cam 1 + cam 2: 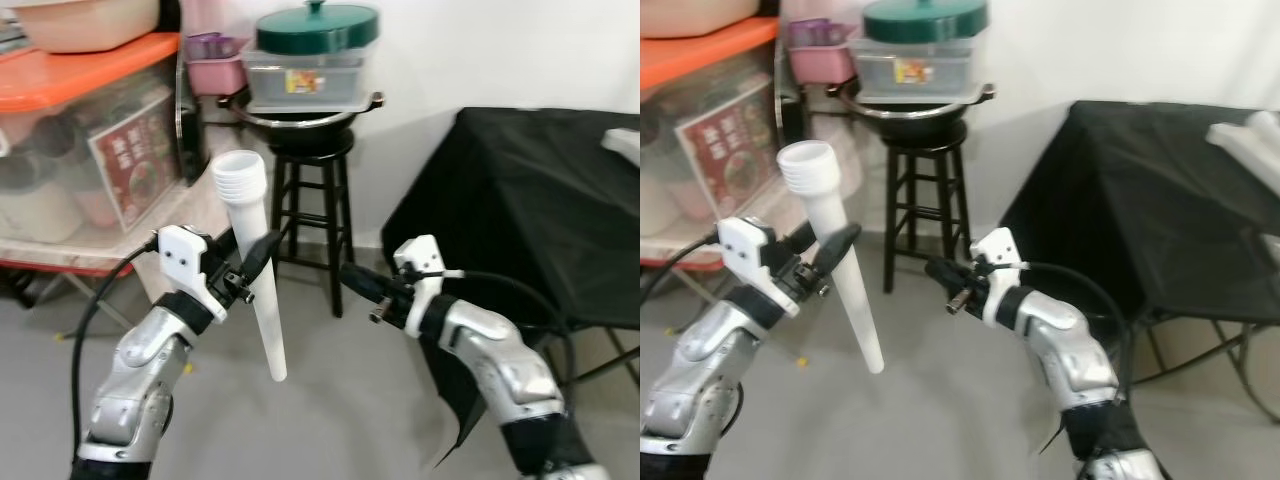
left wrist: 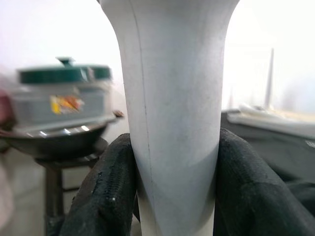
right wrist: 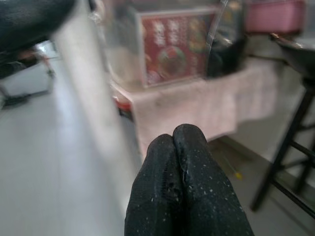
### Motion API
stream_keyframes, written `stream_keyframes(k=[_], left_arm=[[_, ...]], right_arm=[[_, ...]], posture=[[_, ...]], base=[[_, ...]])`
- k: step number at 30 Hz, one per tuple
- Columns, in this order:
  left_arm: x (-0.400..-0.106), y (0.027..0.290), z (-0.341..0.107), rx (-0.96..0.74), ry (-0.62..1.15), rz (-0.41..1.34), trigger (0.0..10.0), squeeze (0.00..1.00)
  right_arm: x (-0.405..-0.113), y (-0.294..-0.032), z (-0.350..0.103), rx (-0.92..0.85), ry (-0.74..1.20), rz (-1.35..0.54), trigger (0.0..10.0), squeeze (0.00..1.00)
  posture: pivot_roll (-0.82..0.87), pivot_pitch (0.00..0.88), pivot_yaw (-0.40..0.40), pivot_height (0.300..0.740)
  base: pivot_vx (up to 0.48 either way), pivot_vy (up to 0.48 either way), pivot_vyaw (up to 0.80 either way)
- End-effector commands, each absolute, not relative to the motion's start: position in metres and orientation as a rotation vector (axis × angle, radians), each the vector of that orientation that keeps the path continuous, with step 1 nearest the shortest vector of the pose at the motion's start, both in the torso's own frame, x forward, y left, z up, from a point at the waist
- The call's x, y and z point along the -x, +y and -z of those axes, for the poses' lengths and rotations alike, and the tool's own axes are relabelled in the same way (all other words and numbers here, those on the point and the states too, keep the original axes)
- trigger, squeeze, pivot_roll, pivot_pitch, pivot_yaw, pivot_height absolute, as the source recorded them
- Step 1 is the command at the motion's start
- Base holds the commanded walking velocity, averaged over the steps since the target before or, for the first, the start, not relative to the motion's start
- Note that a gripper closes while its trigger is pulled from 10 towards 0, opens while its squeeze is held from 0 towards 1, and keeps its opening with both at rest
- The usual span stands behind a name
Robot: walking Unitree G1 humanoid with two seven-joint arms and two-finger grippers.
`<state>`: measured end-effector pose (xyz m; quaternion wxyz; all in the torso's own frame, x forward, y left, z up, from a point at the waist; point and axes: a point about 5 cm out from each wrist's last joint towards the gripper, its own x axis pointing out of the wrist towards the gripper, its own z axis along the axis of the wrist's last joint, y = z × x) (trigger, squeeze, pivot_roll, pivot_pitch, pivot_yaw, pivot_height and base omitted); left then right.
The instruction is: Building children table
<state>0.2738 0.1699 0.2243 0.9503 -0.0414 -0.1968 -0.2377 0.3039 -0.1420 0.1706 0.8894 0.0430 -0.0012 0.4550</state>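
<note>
Holding a white table leg up in the air is where we're at right now. Our left gripper pinches it around the middle, one black finger on each side, which the left wrist view shows nicely with the fingers hugging the tapered plastic. The leg leans a bit, wide ribbed socket end up, narrow tip pointing down at the floor, well clear of it.

Behind the leg there's a black stool stacked with a pan, a grey container and a green lid.

Over to the right, our right gripper has its fingers pressed together with nothing in them, aimed toward the leg but still apart from it. Further right sits a counter under a black cloth, with something white, probably more table parts, on its far edge.

What could go wrong, we reckon: smooth tapered plastic in a mid-shaft pinch could slide down or swivel if we swing the arm quickly. Also the stool pile is close behind, so a careless turn could clip it.
</note>
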Motion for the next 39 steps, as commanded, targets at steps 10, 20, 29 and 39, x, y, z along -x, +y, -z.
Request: stream_keyframes(k=[10,20,29,39], left_arm=[[-0.263,0.168,-0.263,0.138,-0.499,0.661,10.0,0.00],[-0.268,0.179,-0.285,0.363,-0.628,0.520,10.0,0.00],[-0.284,0.203,-0.299,0.827,-0.770,0.255,10.0,0.00],[-0.293,0.216,-0.297,1.028,-0.792,0.172,10.0,0.00]], right_arm=[[-0.287,-0.160,-0.201,-0.166,-0.050,-1.207,10.0,1.00],[-0.277,-0.130,-0.213,-0.530,-0.148,-1.279,10.0,1.00],[-0.263,-0.113,-0.223,-0.936,-0.213,-1.353,10.0,1.00],[-0.257,-0.102,-0.221,-1.027,-0.182,-1.345,10.0,1.00]], posture=[[-0.02,0.000,0.003,0.740],[-0.01,0.000,-0.007,0.740],[-0.01,0.000,-0.013,0.740],[0.00,0.000,-0.015,0.740]], base=[[0.000,0.000,0.00],[0.000,0.000,0.00],[0.000,0.000,0.00],[0.000,0.000,0.00]])
